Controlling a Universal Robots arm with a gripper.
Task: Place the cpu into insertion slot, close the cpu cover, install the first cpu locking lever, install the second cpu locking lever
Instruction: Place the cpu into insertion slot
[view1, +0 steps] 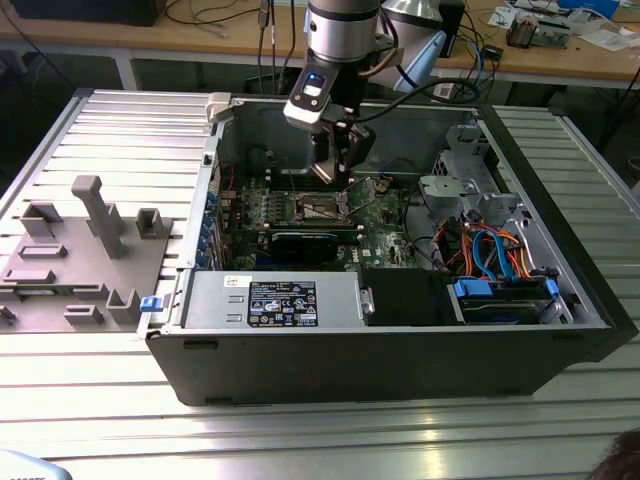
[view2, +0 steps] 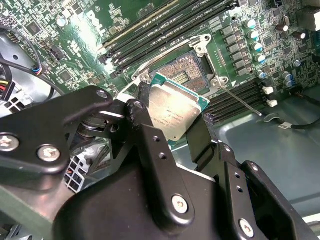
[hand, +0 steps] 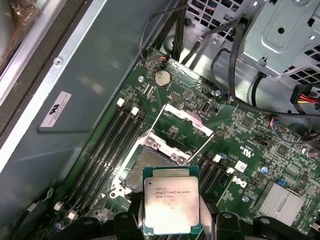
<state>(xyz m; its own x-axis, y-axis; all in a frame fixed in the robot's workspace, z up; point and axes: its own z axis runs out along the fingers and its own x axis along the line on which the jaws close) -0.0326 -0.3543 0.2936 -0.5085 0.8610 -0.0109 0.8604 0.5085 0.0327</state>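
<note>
Ribbed metal table (view1: 100, 420), with a wooden workbench (view1: 200, 40) strewn with cables behind it. An open computer case (view1: 400, 370) lies flat on the table; a grey moulded fixture (view1: 90, 215) sits beside it on the exterior view's left.

Inside the case: power supply (view1: 270, 300) along the near wall, black graphics card (view1: 305, 243), and orange and blue cables (view1: 495, 250) toward the exterior view's right.

The gripper (view1: 340, 165) reaches down into the case, fingers clamped on opposite edges of the cpu (hand: 171, 205). The chip is metal face up, over the near edge of the insertion slot (hand: 142, 167), not seated.

The cpu cover (hand: 190, 116) is swung up off the slot. A thin wire lever (view2: 240, 100) stands out to the side. Memory slots (hand: 110, 145) flank the socket.
</note>
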